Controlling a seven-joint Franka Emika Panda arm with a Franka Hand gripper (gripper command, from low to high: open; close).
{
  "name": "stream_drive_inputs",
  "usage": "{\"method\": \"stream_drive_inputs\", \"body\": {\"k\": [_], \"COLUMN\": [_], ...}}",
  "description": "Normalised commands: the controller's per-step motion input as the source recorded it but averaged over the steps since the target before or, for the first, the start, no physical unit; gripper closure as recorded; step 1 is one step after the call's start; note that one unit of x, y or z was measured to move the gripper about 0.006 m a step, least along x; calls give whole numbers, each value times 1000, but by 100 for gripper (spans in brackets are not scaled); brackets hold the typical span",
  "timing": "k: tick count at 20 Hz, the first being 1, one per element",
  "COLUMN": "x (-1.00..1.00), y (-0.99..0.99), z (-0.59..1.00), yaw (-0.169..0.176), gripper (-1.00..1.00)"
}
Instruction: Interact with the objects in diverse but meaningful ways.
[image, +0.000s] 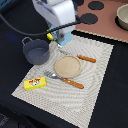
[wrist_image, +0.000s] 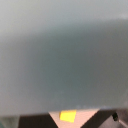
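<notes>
My gripper (image: 61, 36) hangs at the far edge of the placemat, holding a pale blue carton (image: 63, 39). Its fingers are hidden behind the arm body and the carton. A bit of yellow banana (image: 50, 36) shows just beside the carton. The grey-blue two-handled pot (image: 36, 50) stands upright toward the exterior view's left of it. The flat yellow box with red print (image: 35, 83) lies near the mat's front left corner. In the wrist view a blurred grey-blue surface (wrist_image: 64, 55) fills nearly the whole picture, with a small yellow patch (wrist_image: 67, 116) at one edge.
A tan plate (image: 67, 66) sits mid-mat (image: 100, 85), with an orange-handled knife (image: 80, 57) behind it and an orange-handled fork (image: 65, 80) in front. A brown toy stove (image: 100, 20) with black burners and a bowl (image: 122, 17) lie at the back right.
</notes>
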Motion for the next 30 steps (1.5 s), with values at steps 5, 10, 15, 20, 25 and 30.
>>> {"method": "stream_drive_inputs", "body": {"k": [5,10,15,20,25,30], "x": [859,830,678,496,409,343], "y": [511,473,496,530,454,385], "z": [165,3,-149,-235,-222,-233], "yaw": [0,0,0,0,3,0], "gripper": [100,100,100,100,100,-100]}}
